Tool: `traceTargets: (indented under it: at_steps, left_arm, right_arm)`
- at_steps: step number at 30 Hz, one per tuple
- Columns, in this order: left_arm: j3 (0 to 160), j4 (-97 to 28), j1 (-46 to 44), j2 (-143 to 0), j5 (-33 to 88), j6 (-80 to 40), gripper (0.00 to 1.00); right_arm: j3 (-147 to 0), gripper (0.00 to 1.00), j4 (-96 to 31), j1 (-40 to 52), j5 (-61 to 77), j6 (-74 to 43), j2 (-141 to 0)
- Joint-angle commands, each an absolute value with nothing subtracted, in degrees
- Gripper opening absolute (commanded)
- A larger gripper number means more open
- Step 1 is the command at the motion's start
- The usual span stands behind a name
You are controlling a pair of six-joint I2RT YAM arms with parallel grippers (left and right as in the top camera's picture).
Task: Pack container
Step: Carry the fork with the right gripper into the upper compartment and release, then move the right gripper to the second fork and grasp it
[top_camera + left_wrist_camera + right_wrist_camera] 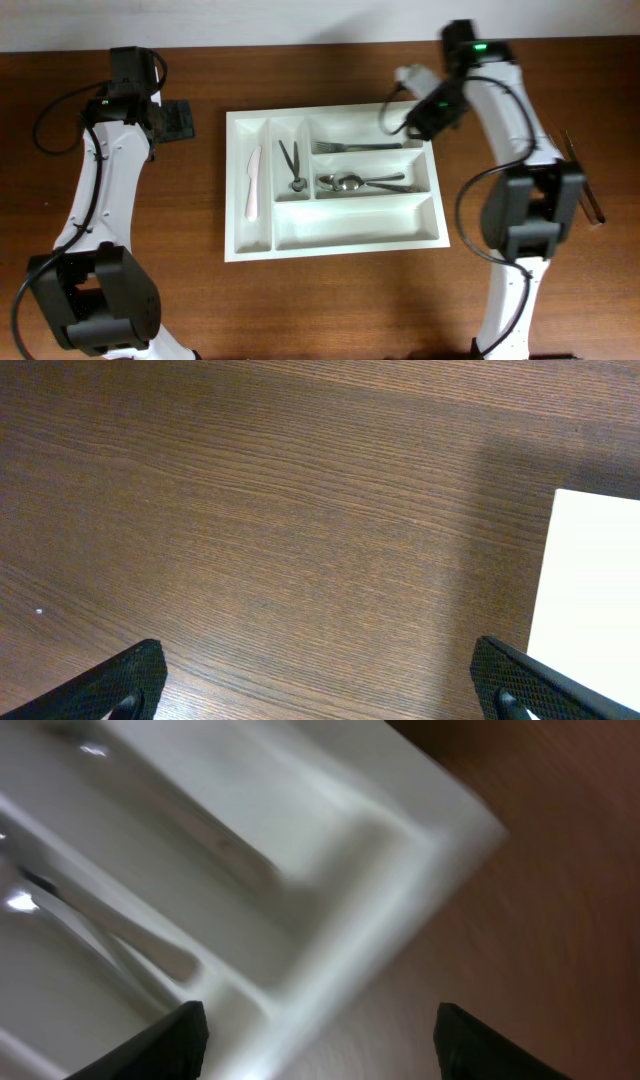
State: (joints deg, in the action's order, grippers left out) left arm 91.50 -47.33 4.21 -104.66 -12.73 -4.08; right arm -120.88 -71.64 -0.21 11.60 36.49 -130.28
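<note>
The left pincer is hanging wide open over the bare table, gripping nothing, just left of the container. The right pincer is only part open and empty above the container's far right corner. The container is sitting mid-table, holding a pale knife, a dark two-legged tool, a fork and spoons.
</note>
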Motion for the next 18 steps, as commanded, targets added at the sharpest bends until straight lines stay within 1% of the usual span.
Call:
traceTargets:
  at_steps: [1,5,7,8,9,10,11,16,18]
  left_arm:
    - [92.2,-47.22,4.14,-104.77,-13.32,-3.14,0.99]
    - [92.2,-47.22,4.14,-104.77,-13.32,-3.14,0.99]
    - [92.2,-47.2,4.14,-104.77,-13.32,-3.16,0.99]
    - [92.2,-47.22,4.14,-104.77,-13.32,-3.16,0.99]
    - [92.2,-47.22,4.14,-104.77,-13.32,-3.16,0.99]
    - [92.2,-47.2,4.14,-104.77,-13.32,-3.14,0.99]
    - [92.2,-47.22,4.14,-104.77,-13.32,-3.16,0.99]
    - [92.2,-47.22,4.14,-104.77,-13.32,-3.16,0.99]
    - [92.2,-47.22,4.14,-104.77,-13.32,-3.14,0.99]
  right_arm:
    - [-122.17,0.72,-74.78,-5.82,10.26,26.22,-126.63]
    - [-122.17,0.71,-79.13,-11.75,10.5,24.32,-126.67]
    - [-122.17,0.71,-79.79,-13.23,11.0,23.29,-126.67]
    - [-122.17,0.69,-80.14,-14.39,12.21,21.06,-126.67]
    - [-122.17,0.74,-80.23,-14.94,13.23,19.62,-126.67]
    - [-122.17,0.91,-80.14,-15.81,15.16,16.49,-126.67]
    - [-122.17,0.99,-80.14,-16.47,16.84,13.26,-126.69]
    - [-122.17,0.99,-79.13,-18.41,20.38,0.25,-126.78]
    - [-122.17,0.99,-78.89,-19.0,20.1,-8.08,-126.8]
